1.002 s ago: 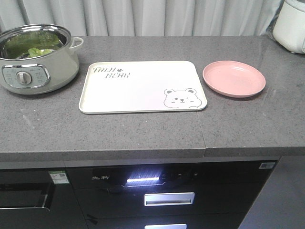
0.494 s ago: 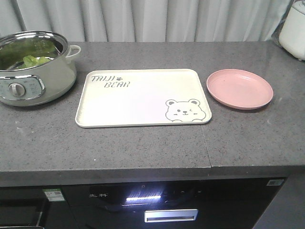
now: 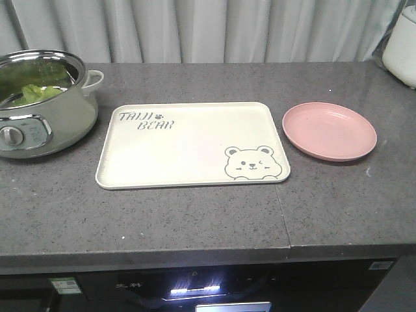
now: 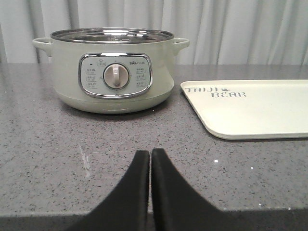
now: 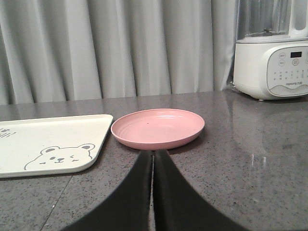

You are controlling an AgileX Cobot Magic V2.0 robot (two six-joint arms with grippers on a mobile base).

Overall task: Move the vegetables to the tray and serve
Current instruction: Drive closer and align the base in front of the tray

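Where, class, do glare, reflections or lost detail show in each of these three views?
Front view: the lit display strip below the countertop is blown out white. Left wrist view: the left gripper is a detail-free black silhouette, and the steel rim of the pot glints. Right wrist view: the polished countertop mirrors the white blender.

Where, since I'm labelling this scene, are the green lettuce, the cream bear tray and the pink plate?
Light green lettuce leaf (image 3: pixel 31 93), front view, leaf's bright middle.
Cream-white rectangular tray (image 3: pixel 188 146), front view, bare centre.
Round pink plate (image 3: pixel 329 130), front view, inner base.
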